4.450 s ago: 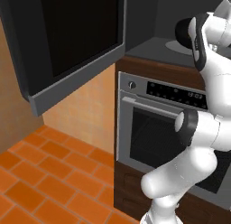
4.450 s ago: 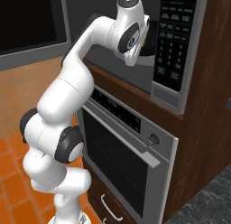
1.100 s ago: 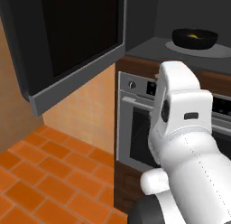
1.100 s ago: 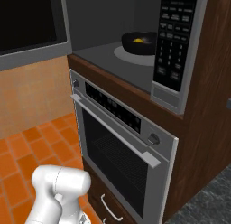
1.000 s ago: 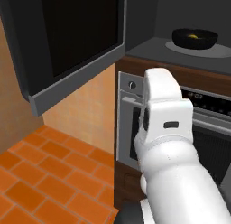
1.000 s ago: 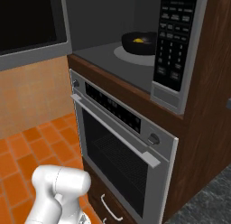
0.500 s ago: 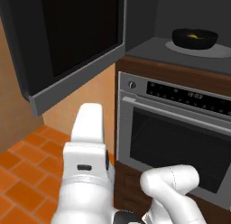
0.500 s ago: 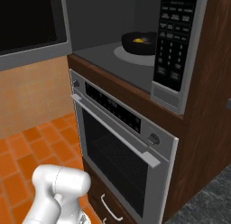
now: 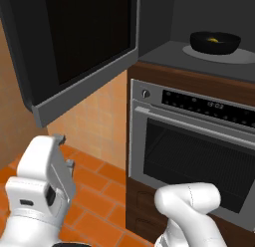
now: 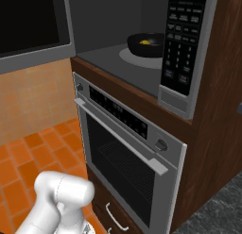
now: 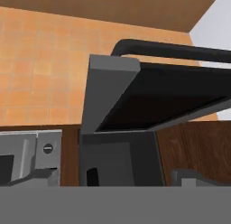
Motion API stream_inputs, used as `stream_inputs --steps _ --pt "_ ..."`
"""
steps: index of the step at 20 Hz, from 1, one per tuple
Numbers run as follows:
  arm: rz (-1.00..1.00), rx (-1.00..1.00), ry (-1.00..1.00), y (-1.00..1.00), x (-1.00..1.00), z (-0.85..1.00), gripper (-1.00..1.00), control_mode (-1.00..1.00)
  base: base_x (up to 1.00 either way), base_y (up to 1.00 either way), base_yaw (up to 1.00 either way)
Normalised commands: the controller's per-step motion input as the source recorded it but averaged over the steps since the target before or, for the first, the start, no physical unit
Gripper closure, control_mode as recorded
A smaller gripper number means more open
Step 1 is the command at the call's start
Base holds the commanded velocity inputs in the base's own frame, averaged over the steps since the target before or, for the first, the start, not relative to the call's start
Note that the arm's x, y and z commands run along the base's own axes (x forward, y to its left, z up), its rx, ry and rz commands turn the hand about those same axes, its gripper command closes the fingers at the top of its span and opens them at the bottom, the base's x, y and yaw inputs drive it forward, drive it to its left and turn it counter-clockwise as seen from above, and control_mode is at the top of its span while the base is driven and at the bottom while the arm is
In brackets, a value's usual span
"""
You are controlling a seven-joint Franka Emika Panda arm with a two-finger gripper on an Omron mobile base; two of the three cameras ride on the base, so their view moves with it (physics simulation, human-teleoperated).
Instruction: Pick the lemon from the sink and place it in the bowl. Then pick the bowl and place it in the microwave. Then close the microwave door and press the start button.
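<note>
Glossy black bowl point(image 9: 214, 43) cradles the yellow lemon point(image 10: 145, 42) inside the microwave point(image 10: 142, 58); end effector point(image 11: 113, 175) spread wide.

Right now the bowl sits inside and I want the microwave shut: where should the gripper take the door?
Probably push rather than grip: the microwave door stands swung wide open to the left. Come from its outer side, behind the free grey edge, farthest from the hinge, and sweep it toward the bowl.

The microwave door point(image 9: 84, 52) hangs swung wide, its outer face unobstructed.
</note>
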Motion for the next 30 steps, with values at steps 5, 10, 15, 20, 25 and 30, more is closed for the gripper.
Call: stream_inputs --steps 5,10,15,20,25,30 --pt "-0.03 0.0 0.0 0.66 0.46 -0.3 -1.0 -1.0 0.0 0.0 0.0" --pt "0.0 0.02 0.0 0.54 0.66 -0.29 -1.0 -1.0 0.0 0.0 0.0" --pt "0.0 0.0 0.0 0.57 0.73 -0.17 -1.0 -1.0 0.0 0.0 0.0" --pt "0.0 0.0 0.0 0.4 0.59 0.0 -1.0 -1.0 0.0 0.0 0.0" --pt "0.0 0.0 0.01 0.0 0.71 0.0 -1.0 -1.0 0.0 0.0 0.0" --pt "-0.07 0.0 0.0 0.0 0.84 0.01 -1.0 -1.0 0.0 0.0 0.0"
